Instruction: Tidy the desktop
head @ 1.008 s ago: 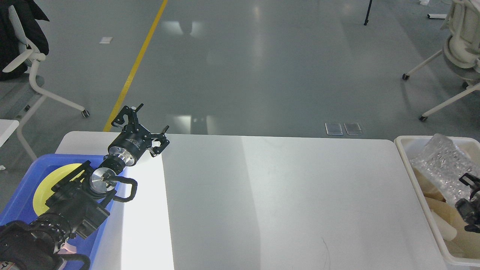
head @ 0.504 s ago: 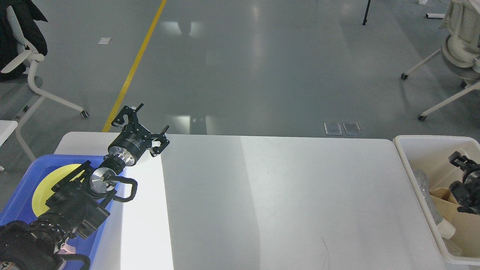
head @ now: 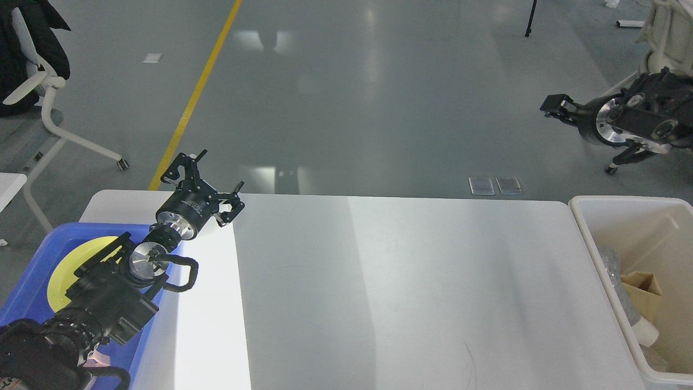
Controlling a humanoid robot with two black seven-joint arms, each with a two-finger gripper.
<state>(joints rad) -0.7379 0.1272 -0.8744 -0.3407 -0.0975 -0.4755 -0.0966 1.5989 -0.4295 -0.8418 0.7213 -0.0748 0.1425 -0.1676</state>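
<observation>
The desktop (head: 406, 281) is a wide white tabletop with rounded corners, with nothing lying on its middle. My left gripper (head: 208, 181) is open and empty, held above the desktop's far left corner, beside the blue tray (head: 27, 292). My right gripper (head: 555, 105) is raised high at the upper right, above the floor beyond the table, pointing left. It is seen side-on and dark, so I cannot tell its fingers apart, and nothing shows in it.
The blue tray at the left edge holds a yellow plate (head: 62, 271), partly hidden by my left arm. An off-white tub (head: 582, 216) at the right edge holds bubble wrap (head: 612, 271) and brown paper (head: 641, 287). Office chairs stand on the floor beyond.
My right gripper left the bubble wrap in the tub, then rose up and out of it to the upper right. The left arm has not moved.
</observation>
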